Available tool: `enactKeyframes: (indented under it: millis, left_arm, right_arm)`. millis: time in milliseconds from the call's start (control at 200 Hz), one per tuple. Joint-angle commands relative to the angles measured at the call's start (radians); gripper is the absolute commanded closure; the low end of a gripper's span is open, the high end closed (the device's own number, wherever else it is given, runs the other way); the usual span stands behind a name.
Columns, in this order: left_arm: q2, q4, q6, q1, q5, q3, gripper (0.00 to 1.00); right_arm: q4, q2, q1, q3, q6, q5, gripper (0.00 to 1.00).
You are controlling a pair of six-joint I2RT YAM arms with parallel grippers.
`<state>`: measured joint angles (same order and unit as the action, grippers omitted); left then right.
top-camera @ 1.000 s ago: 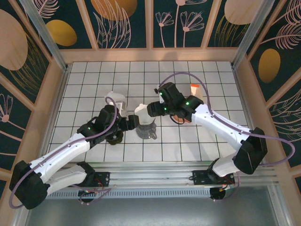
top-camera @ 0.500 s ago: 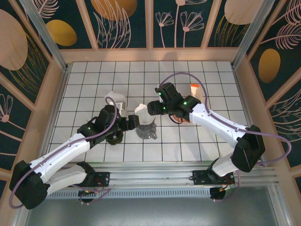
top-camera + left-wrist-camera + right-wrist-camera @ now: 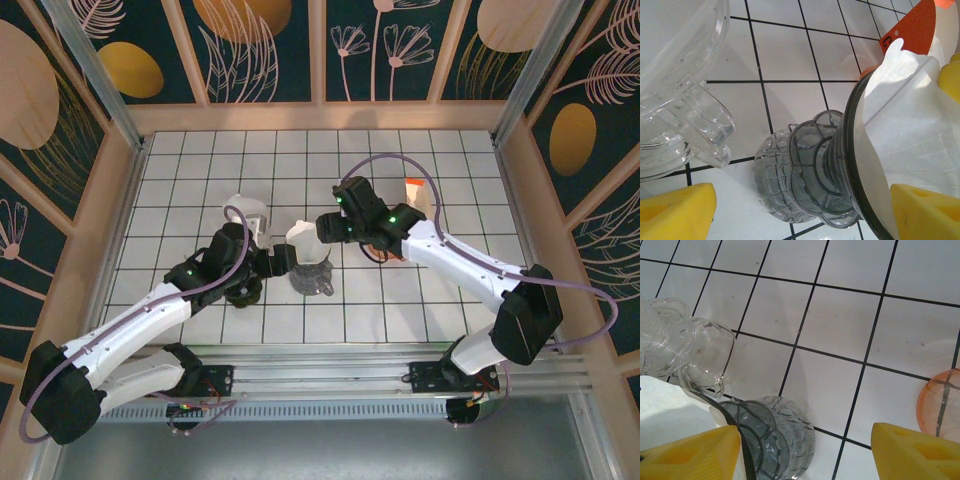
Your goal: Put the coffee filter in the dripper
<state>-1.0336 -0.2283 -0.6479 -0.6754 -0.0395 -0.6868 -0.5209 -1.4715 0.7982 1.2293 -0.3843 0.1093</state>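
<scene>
- A white tiled table (image 3: pixel 400 310) is lying inside a wooden frame (image 3: pixel 318 116). Bare tiles are running wide along the far edge and down both sides, while the work is crowding into the middle.
- The coffee filter (image 3: pixel 303 238) is sitting in the cone of the grey dripper (image 3: pixel 318 278) at the table's centre, its white paper edge rising above the rim.
- A clear glass jug (image 3: pixel 246 214) is standing just left of the dripper.
- An orange packet (image 3: pixel 412 190) is standing well apart to the right, and an orange dish (image 3: pixel 942 405) is lying near the right arm.
- The left gripper (image 3: pixel 284 258) is reaching in from the left, its arm stretching low across the tiles. Its yellow fingers (image 3: pixel 675 212) are spread wide and gripping nothing, with the dripper showing between them in the wrist view.
- The right gripper (image 3: pixel 325 228) is leaning in from the right on a bent elbow, just beside the filter's top. Its yellow fingers (image 3: pixel 920 450) are parted wide and holding nothing.
</scene>
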Motion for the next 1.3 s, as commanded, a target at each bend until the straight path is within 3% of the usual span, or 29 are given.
enactKeyframes:
  millis: [0, 345, 630, 756, 846, 981, 1136, 1296]
  left_arm:
    - [0.004, -0.011, 0.002, -0.005, 0.017, -0.012, 0.08]
    - [0.04, -0.018, -0.01, -0.004, 0.011, -0.063, 0.01]
    - [0.08, -0.04, -0.029, -0.004, 0.031, -0.094, 0.01]
    - [0.14, -0.071, -0.042, -0.004, 0.114, -0.103, 0.01]
    - [0.201, -0.114, -0.049, -0.004, 0.244, -0.113, 0.01]
    - [0.288, -0.162, -0.038, -0.004, 0.398, -0.13, 0.01]
    - [0.321, -0.199, -0.034, -0.004, 0.464, -0.139, 0.01]
    - [0.31, -0.22, -0.048, -0.004, 0.47, -0.132, 0.01]
  right_arm:
    - [0.033, 0.064, -0.002, -0.019, -0.022, 0.035, 0.29]
    - [0.074, 0.162, -0.002, -0.078, -0.04, 0.05, 0.28]
    - [0.071, 0.245, -0.004, -0.146, -0.052, 0.049, 0.28]
    - [0.122, 0.354, 0.001, -0.269, -0.048, -0.024, 0.3]
    - [0.163, 0.432, 0.018, -0.378, -0.06, -0.088, 0.31]
    - [0.199, 0.478, 0.096, -0.498, -0.071, -0.089, 0.32]
    - [0.323, 0.445, 0.215, -0.613, -0.093, -0.056, 0.31]
    - [0.545, 0.374, 0.27, -0.729, -0.047, -0.025, 0.33]
